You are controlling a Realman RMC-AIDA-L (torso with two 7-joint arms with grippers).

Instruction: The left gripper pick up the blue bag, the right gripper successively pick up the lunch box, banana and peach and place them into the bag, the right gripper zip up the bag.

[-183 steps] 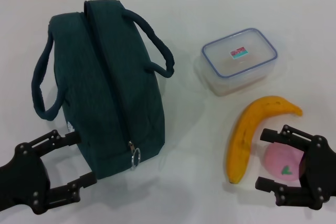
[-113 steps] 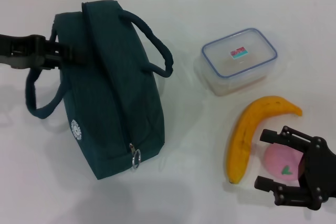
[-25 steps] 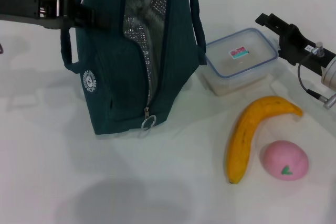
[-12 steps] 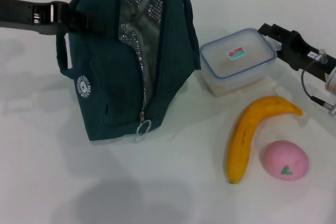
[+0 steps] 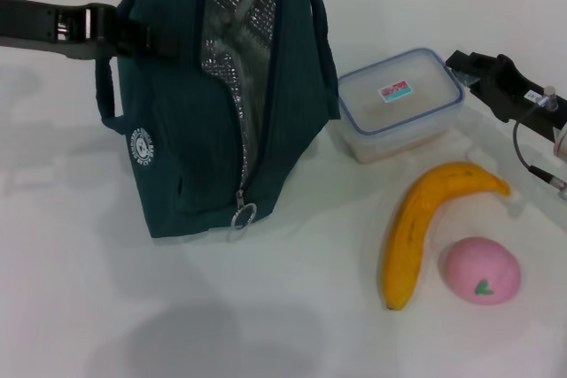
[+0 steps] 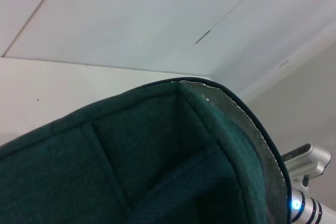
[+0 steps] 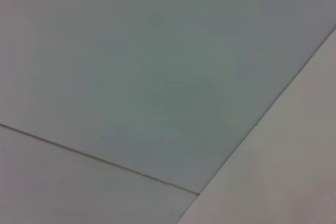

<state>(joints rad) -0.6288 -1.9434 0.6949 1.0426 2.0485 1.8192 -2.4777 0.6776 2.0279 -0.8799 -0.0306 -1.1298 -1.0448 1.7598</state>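
Note:
The blue bag [image 5: 182,130] stands upright on the white table with its top unzipped, and its silver foil lining [image 5: 237,19] shows. My left gripper [image 5: 131,33] reaches in from the left and is shut on the bag's upper left side, by a handle. Teal fabric of the blue bag [image 6: 121,171] fills the lower part of the left wrist view. The clear lunch box [image 5: 397,104] lies right of the bag. My right gripper [image 5: 462,65] sits at the box's right end, touching its corner. Nearer me lie the banana [image 5: 423,227] and the pink peach [image 5: 481,271].
A metal ring zip pull [image 5: 244,216] hangs at the bag's front lower end. A cable [image 5: 524,152] loops from the right arm over the table's right side. The right wrist view holds only plain wall panels and a part of the white table top.
Over the last second the bag has shifted slightly left. My right gripper came down and closer to the lunch box, which slid and turned a little leftward. Banana and peach stayed put.

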